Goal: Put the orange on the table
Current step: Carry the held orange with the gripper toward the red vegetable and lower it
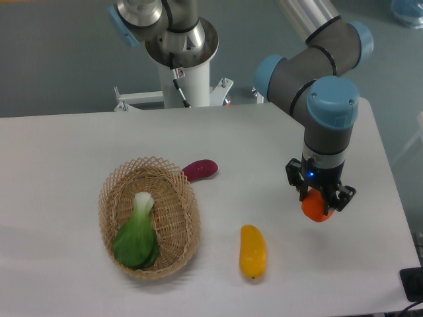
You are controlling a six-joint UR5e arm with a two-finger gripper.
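The orange [317, 208] is a small round bright orange fruit held between the fingers of my gripper [319, 199] at the right side of the white table [59, 152]. The gripper points straight down and is shut on the orange. Only the lower part of the fruit shows below the black fingers. The orange hangs well above the tabletop.
A woven wicker basket [173, 246] at the left holds a green bok choy [137, 236]. A purple-red sweet potato [200, 170] lies behind the basket. A yellow-orange mango-like fruit [252, 251] lies left of the gripper. The table's right edge is near the gripper.
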